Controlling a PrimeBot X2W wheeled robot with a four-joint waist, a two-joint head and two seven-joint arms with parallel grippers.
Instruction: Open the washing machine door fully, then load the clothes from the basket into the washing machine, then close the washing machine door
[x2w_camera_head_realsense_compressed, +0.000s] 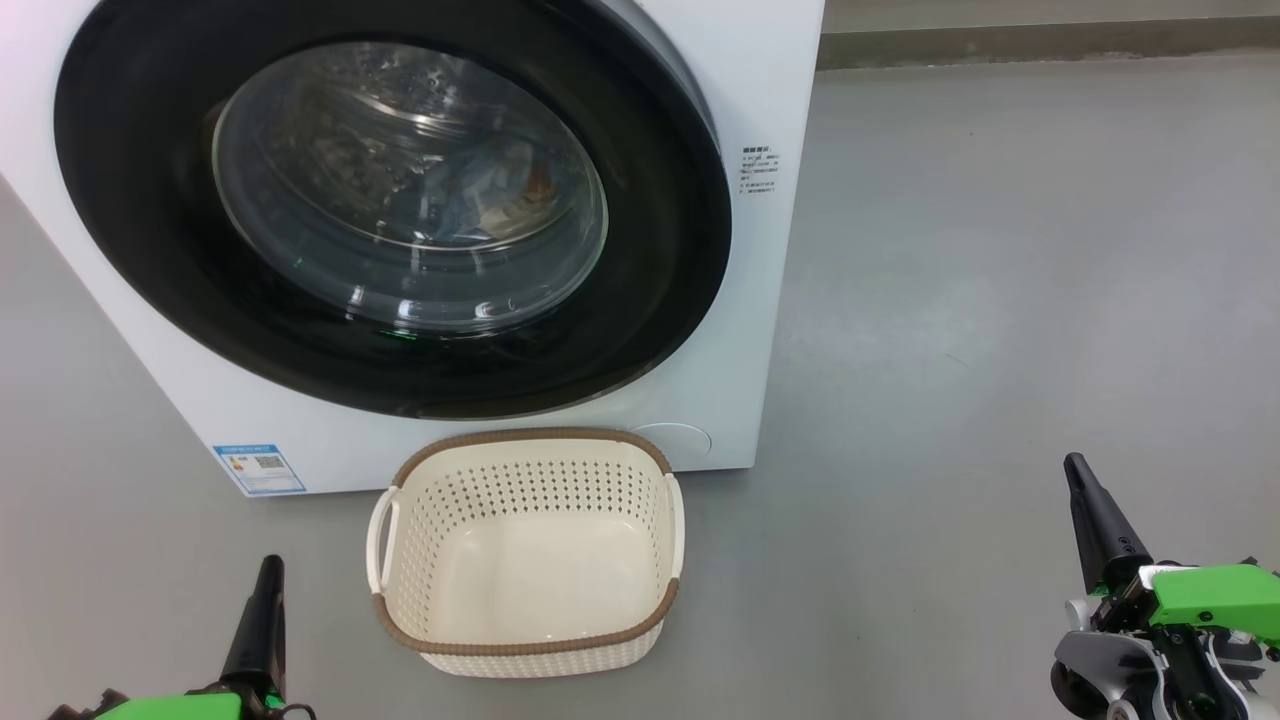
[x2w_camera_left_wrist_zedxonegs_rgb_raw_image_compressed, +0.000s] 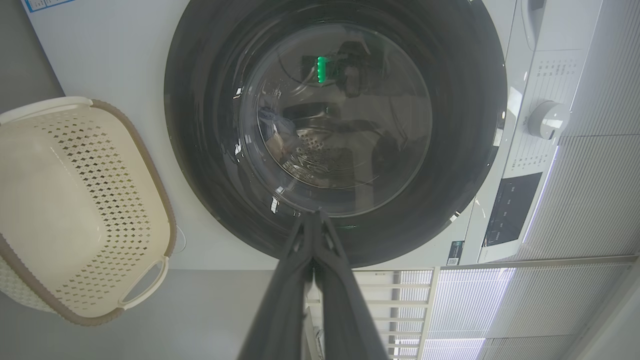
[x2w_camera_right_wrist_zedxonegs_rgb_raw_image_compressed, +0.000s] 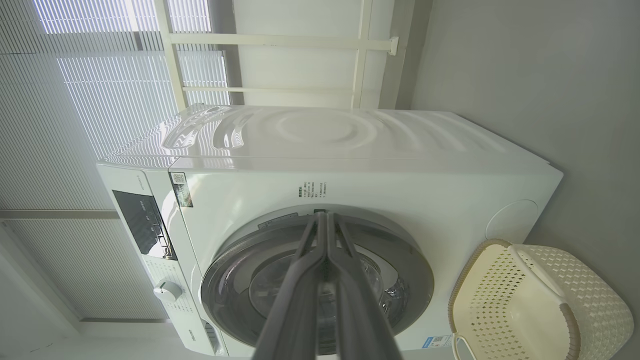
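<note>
Risk: the washing machine door (x2w_camera_head_realsense_compressed: 390, 215), closed over the clothes (x2w_camera_head_realsense_compressed: 475, 205), may sit unlatched while our left tool (x2w_camera_head_realsense_compressed: 270, 572) and right tool (x2w_camera_head_realsense_compressed: 1077, 470) rest pinched shut, holding nothing, either side of the empty basket (x2w_camera_head_realsense_compressed: 530, 645).

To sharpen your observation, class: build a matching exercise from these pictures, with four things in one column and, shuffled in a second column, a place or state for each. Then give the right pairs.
Things
1. large round washing machine door, glossy black ring around clear glass
2. small cream perforated plastic basket with brown rim
3. left gripper's long dark fingers
4. small blue rectangular label sticker

Places or states
A. pressed together
B. low corner of the white washing machine front
C. closed
D. empty, on the grey floor

Pairs: 1-C, 2-D, 3-A, 4-B
</note>
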